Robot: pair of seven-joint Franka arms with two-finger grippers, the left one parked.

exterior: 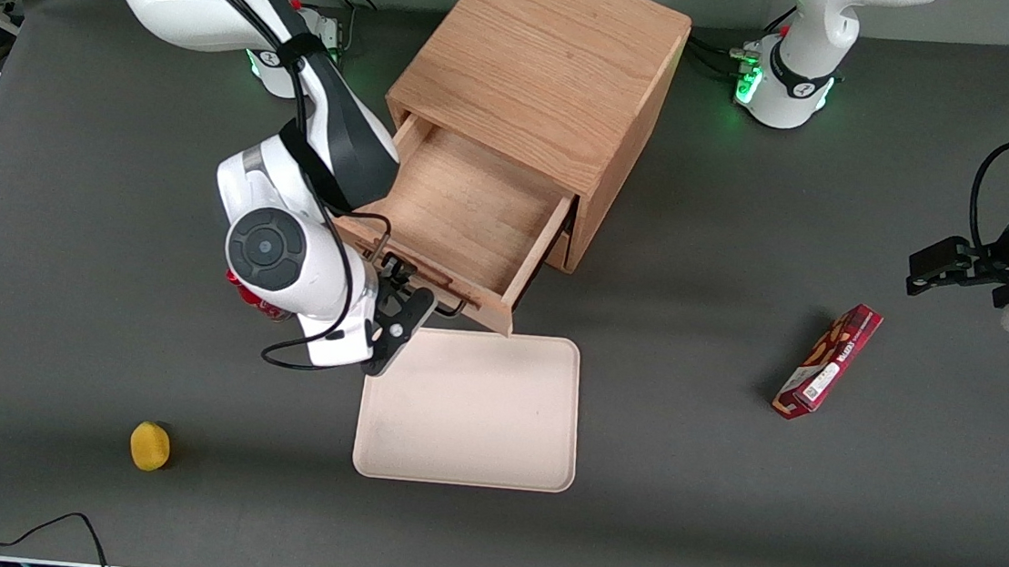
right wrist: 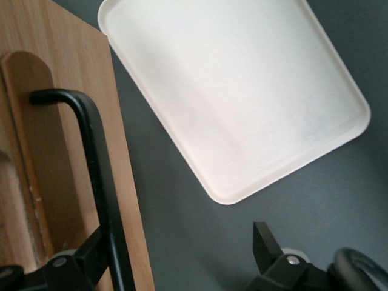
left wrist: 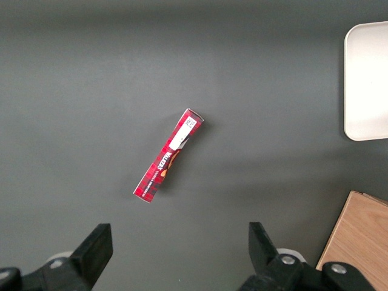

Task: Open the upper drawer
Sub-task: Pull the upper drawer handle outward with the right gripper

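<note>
My gripper (exterior: 413,291) (right wrist: 179,244) sits at the front of the upper drawer (exterior: 467,214), on the side nearer the front camera. Its fingers are spread wide. In the right wrist view the black handle (right wrist: 92,159) runs right along one finger (right wrist: 91,251), while the other finger (right wrist: 267,241) stands well clear of it over bare table (right wrist: 182,242). I see nothing pinched between them; the bar lies just beside the one finger.

The upper drawer is pulled well out of the oak cabinet (exterior: 543,72). I can see down onto its bare wooden floor, and its front panel with the handle (exterior: 421,273) is the part nearest the front camera.

Just beside that front panel, nearer the camera, a cream tray (exterior: 470,413) (right wrist: 242,97) lies flat on the grey table (exterior: 721,522). One of its corners comes close under the drawer's front, though I cannot tell whether they touch.

Farther out, toward the parked arm's end of the table, a slim red box (exterior: 829,360) (left wrist: 168,156) lies flat at a slant, well apart from the tray (left wrist: 367,79). Toward my working arm's end, and nearer the camera than the tray, sits a small yellow thing (exterior: 150,445), alone.
</note>
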